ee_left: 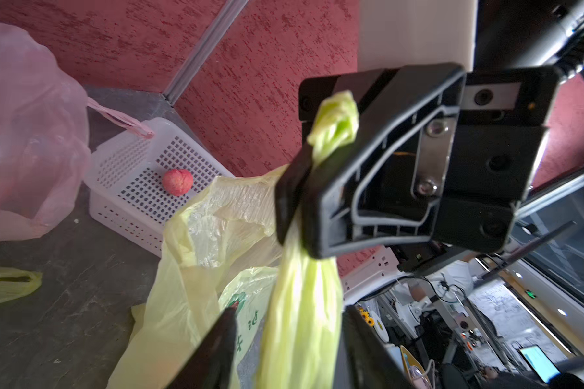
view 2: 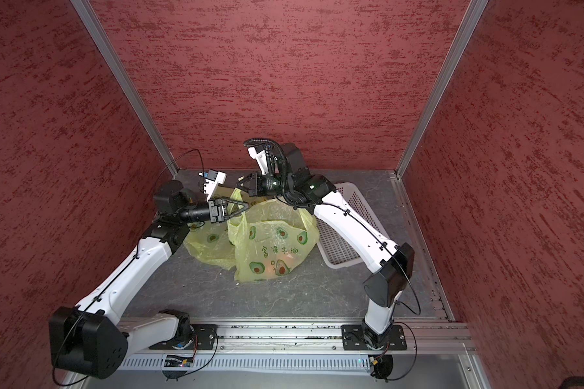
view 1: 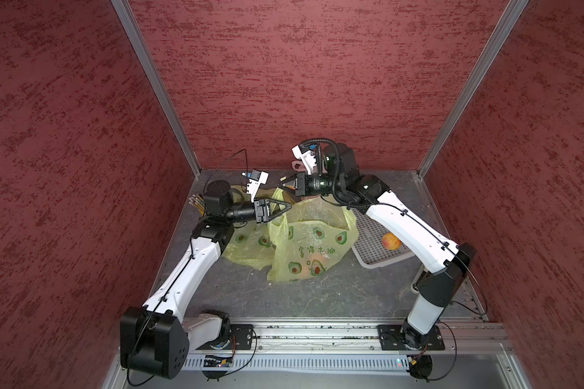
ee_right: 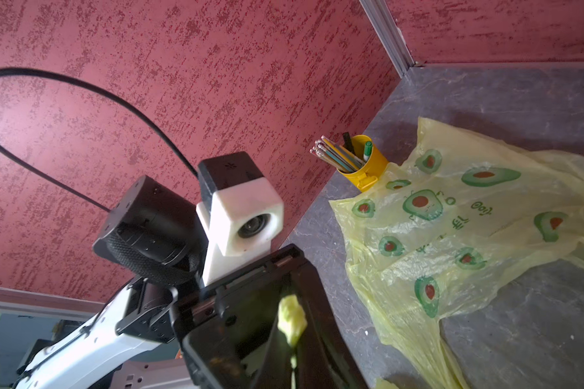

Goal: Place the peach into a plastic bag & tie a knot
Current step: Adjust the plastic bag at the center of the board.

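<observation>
**Knot stage in hand: peach bagged, one arm holding the handle.**
A peach is showing orange through the lower part of the plastic bag. The right gripper is pinching the twisted handle tight. The left gripper is standing wide, one finger on each side of that handle and gripping nothing. In my judgement the next move calls for the left gripper taking a fresh hold to form a loop.

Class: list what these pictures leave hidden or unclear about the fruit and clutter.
Peach in yellow bag: just an orange blur through plastic, both top views.
Basket: right arm covers its loose peach in a top view.
Pen holder: mostly behind left arm, both top views.
</observation>
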`<state>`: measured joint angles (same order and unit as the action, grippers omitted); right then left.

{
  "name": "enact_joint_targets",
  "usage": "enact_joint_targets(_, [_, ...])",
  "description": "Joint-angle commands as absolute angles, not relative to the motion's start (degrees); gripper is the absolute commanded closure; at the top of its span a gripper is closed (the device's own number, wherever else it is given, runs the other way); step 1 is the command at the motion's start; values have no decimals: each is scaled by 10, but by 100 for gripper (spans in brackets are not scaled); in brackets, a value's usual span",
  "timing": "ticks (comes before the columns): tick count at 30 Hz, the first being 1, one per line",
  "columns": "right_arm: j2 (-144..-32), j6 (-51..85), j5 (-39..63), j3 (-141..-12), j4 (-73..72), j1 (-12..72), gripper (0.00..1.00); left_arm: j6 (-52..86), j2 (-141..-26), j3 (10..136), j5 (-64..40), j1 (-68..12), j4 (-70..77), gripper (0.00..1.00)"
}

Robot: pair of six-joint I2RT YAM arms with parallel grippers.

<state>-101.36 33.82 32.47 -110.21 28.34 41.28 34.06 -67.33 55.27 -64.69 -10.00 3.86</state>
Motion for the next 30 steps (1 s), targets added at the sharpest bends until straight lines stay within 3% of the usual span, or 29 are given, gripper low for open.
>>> enact_joint_targets(1, [-1021,365,292,-1126,262,418,100,244,-631,593,-534,-104,-111,18])
enact_joint_targets(6, [-1034,388,248,-1152,269,422,100,178,-578,633,-281,-134,-246,8])
enact_joint_targets(17, [-1072,420,219,-1219,270,441,100,116,-613,698,46,-284,-295,5])
enact_joint_targets(22, [-1073,421,222,-1224,278,443,100,122,-613,661,69,-283,-248,10])
enact_joint_targets(27, [-1068,413,222,-1224,287,442,100,109,-572,576,-70,-262,-129,24])
enact_joint_targets(29, [-1066,410,219,-1224,290,442,100,115,-550,543,-112,-254,-89,34])
enact_joint_targets(30, [-1065,409,217,-1223,292,442,100,120,-541,531,-125,-251,-74,44])
